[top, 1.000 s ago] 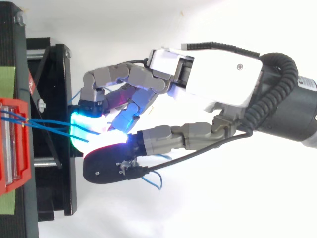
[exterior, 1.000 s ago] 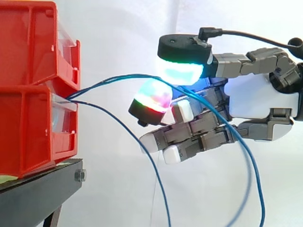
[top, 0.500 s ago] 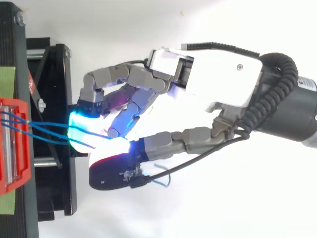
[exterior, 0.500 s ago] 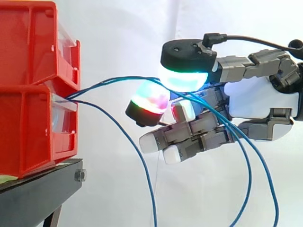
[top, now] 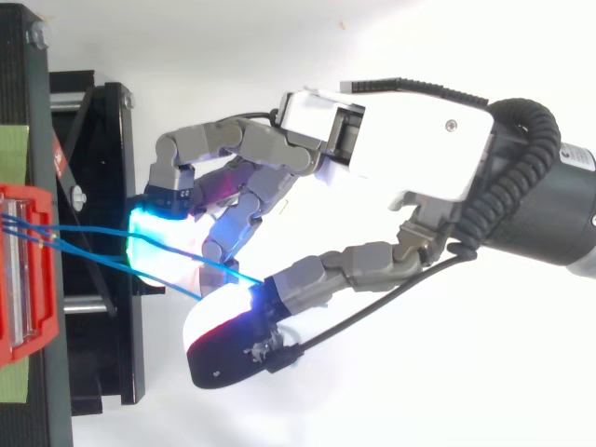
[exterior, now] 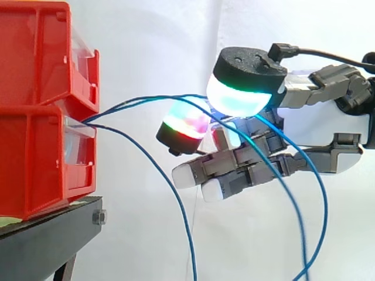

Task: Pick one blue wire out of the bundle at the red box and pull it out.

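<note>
Blue wires (exterior: 146, 99) come out of the gap between the two stacked red bins (exterior: 35, 146) and run right to my hand (exterior: 313, 126). Two of them pass under the green-glowing thumb pad (exterior: 243, 96), cross the fingers and loop down at the right. Another wire (exterior: 161, 172) sags from the bins straight down. The thumb stands apart from the red-and-green glowing fingertip (exterior: 186, 123), and the wires run loose through that gap. From above, the wires (top: 93, 233) stretch from the red bin (top: 23, 279) to the hand (top: 410, 149).
The bins sit on a black stand (exterior: 47, 240) at the left, also seen from above as the black stand (top: 102, 186). A white curtain hangs behind. Room is free below and to the right of the bins.
The thumb has swung right and away from the glowing fingertip, widening the gap. The wire loops at the right have shifted and the hanging wire has drifted left.
</note>
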`<state>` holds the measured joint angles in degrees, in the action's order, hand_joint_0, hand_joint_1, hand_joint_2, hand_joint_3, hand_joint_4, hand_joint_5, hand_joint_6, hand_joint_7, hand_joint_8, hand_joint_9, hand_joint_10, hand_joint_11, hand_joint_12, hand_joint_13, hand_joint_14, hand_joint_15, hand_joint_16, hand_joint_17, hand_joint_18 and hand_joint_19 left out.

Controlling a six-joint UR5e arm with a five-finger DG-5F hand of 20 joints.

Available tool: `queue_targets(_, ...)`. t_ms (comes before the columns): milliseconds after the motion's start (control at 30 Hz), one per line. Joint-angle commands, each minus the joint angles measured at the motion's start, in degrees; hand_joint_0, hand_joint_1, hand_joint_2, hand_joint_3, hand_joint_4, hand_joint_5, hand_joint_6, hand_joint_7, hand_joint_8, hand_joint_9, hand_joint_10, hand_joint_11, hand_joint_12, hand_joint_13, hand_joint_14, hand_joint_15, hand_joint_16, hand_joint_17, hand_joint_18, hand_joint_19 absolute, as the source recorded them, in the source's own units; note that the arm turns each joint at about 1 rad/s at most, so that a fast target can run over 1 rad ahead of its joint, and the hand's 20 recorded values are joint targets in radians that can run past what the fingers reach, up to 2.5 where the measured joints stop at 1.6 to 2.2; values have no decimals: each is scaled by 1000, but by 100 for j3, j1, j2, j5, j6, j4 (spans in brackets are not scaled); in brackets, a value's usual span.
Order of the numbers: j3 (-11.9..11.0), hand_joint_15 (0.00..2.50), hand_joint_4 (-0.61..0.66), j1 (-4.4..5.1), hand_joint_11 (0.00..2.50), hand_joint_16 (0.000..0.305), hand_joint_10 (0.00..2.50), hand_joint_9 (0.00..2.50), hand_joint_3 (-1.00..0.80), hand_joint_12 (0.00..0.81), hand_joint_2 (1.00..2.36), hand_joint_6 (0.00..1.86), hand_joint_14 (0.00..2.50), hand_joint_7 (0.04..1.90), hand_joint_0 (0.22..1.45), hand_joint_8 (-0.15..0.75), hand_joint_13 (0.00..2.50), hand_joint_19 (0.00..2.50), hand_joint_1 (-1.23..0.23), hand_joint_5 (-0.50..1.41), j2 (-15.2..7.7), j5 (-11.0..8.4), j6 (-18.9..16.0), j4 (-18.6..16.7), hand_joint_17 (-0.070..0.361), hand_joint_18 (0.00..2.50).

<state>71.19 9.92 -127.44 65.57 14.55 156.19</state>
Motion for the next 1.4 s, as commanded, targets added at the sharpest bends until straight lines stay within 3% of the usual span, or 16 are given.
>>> queue_targets(0,0,403,280,1,769,54,30,1115,-500,354,1000,586,18,1151,628,228,618,560,-948,-69,0,-1,-5,0,121,487)
queue_targets(100,0,398,306,1,739,54,27,1128,-500,352,1000,579,17,1179,591,225,625,568,-915,-59,0,8,-5,0,121,492)
queue_targets(200,0,396,331,1,705,55,27,1158,-500,357,1000,500,17,1327,550,228,640,574,-800,-34,0,8,-5,0,124,503)
queue_targets(300,0,397,343,1,650,55,27,1180,-500,354,1000,502,17,1213,552,222,649,593,-600,-36,0,8,-5,0,124,506)
queue_targets(467,0,404,342,1,638,54,27,1196,-495,351,1000,504,19,1149,588,218,653,617,-502,-36,0,8,4,0,122,489)
queue_targets(633,0,408,315,1,674,54,29,1225,-424,351,1006,503,18,1211,613,222,658,611,-597,-28,0,-1,4,0,122,492)
queue_targets(733,0,410,274,1,726,54,30,1244,-447,354,1004,501,18,1359,602,229,669,611,-697,-21,0,-1,4,0,121,502)
queue_targets(900,0,406,216,1,743,54,27,1236,-364,359,1010,670,19,1102,593,240,667,607,-737,-47,0,-1,13,0,121,515)
queue_targets(1033,0,407,217,1,704,54,26,1235,-321,356,1013,708,18,1037,588,232,667,614,-728,-50,0,-1,13,0,121,518)
queue_targets(1200,0,391,300,1,604,54,24,1259,-327,349,1013,527,17,1373,590,215,673,626,-638,-3,0,-1,13,0,121,524)
queue_targets(1367,0,393,262,1,617,54,25,1275,-332,352,1013,545,17,1378,590,223,686,625,-656,0,0,-1,13,0,121,534)
